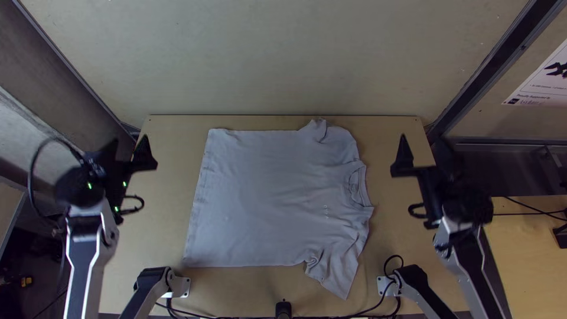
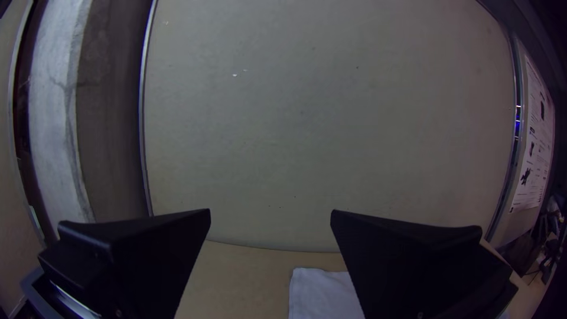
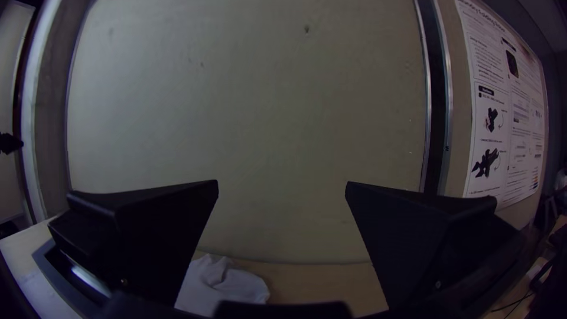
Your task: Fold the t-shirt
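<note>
A light grey t-shirt (image 1: 266, 195) lies spread flat on the table, hem to the left and collar to the right in the top view. Its far sleeve is bunched; its near sleeve is creased and angles toward the near edge. Left of the hem, my left gripper (image 1: 129, 142) stands open and apart from the cloth. My right gripper (image 1: 422, 142), open too, is right of the collar. In the left wrist view a shirt corner (image 2: 322, 292) is low beside the open left gripper (image 2: 270, 210). The right wrist view has rumpled cloth (image 3: 221, 283) below the open right gripper (image 3: 282, 181).
Bare wooden table (image 1: 162, 177) borders the shirt. A pale wall (image 1: 283, 59) rises behind the far edge. Two small brackets, one a white plate (image 1: 387, 286), and black cables (image 1: 354, 314) lie along the near edge. A printed sheet (image 1: 543, 82) hangs at the right.
</note>
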Available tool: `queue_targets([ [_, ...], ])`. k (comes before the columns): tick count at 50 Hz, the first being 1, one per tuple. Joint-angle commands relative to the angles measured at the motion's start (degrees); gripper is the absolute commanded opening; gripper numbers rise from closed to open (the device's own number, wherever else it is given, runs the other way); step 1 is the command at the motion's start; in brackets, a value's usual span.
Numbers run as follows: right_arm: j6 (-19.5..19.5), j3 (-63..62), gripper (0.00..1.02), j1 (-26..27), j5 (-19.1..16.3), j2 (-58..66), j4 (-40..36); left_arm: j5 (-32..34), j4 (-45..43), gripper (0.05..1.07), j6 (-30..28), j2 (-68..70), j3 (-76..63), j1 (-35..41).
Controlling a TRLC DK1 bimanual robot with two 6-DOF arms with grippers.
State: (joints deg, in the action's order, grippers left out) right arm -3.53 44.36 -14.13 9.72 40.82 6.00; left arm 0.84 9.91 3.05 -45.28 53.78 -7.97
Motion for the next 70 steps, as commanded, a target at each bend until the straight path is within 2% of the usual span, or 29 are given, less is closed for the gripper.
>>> queue_targets([
  [1,-0.9,10.5,0.99,1.7,0.7,9.0,-5.6,-0.1,4.2,1.03,2.0,-7.7,9.9,0.6],
  [5,-0.4,17.0,0.99,2.7,0.7,14.7,-9.8,-0.1,7.4,1.03,2.8,-13.0,16.1,0.6],
  [15,1.4,26.1,0.99,5.3,0.7,25.5,-12.2,0.3,15.8,1.03,3.9,-24.6,28.6,2.2],
  [27,4.4,34.1,0.99,5.5,0.7,35.6,-17.7,0.3,20.7,1.03,5.8,-34.9,34.7,3.7],
  [34,7.1,37.8,0.99,5.4,0.6,40.2,-21.6,2.3,25.8,1.03,6.0,-43.1,39.6,3.1],
  [41,10.5,43.5,0.99,5.4,0.5,46.1,-28.9,4.0,32.2,1.03,6.2,-51.4,46.5,2.6],
  [50,13.3,48.9,0.99,5.5,-0.5,52.6,-35.1,4.3,33.7,1.03,6.2,-58.6,50.8,3.9],
  [70,18.2,49.9,0.99,5.3,-0.6,57.7,-36.8,2.3,35.0,1.01,6.3,-73.8,59.9,7.4],
])
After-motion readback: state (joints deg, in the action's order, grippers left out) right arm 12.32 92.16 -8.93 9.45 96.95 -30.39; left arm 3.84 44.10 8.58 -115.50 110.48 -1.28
